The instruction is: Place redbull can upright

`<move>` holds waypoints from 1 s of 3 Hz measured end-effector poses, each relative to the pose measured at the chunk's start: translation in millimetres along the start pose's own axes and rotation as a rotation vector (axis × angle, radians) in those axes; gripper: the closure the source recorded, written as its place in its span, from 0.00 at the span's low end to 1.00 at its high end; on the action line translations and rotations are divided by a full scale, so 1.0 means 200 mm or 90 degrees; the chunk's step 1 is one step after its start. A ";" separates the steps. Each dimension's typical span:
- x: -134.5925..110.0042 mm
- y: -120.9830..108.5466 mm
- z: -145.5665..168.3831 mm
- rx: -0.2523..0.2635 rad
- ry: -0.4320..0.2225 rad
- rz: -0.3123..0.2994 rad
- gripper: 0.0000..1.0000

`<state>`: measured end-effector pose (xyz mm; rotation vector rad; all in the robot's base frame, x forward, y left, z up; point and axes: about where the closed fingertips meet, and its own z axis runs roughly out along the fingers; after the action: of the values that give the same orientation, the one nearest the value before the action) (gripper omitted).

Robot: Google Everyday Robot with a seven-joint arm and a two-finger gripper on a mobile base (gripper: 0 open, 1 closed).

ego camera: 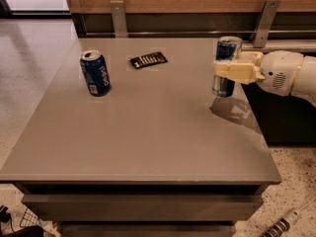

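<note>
The redbull can (pixel 223 85) is slim, blue and silver, and is held upright near the right edge of the grey table (pixel 148 137). Its base is clear above the tabletop. My gripper (pixel 225 64) reaches in from the right on a white arm. Its cream fingers (pixel 236 72) sit on either side of the can's middle and are shut on it. The can's mid-section is partly hidden by the front finger.
A wider dark blue Pepsi can (pixel 95 73) stands upright at the left of the table. A flat black packet (pixel 148 59) lies at the back centre. A wooden wall with metal brackets (pixel 117 18) runs behind. The table's right edge is close to the redbull can.
</note>
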<state>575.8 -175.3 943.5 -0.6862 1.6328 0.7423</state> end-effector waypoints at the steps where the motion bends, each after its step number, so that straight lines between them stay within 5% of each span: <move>1: 0.03 0.11 0.00 -0.022 -0.018 -0.078 1.00; 3: 0.11 0.25 0.08 -0.087 -0.023 -0.119 1.00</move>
<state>544.6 -132.5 925.4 -0.9058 1.4707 0.7303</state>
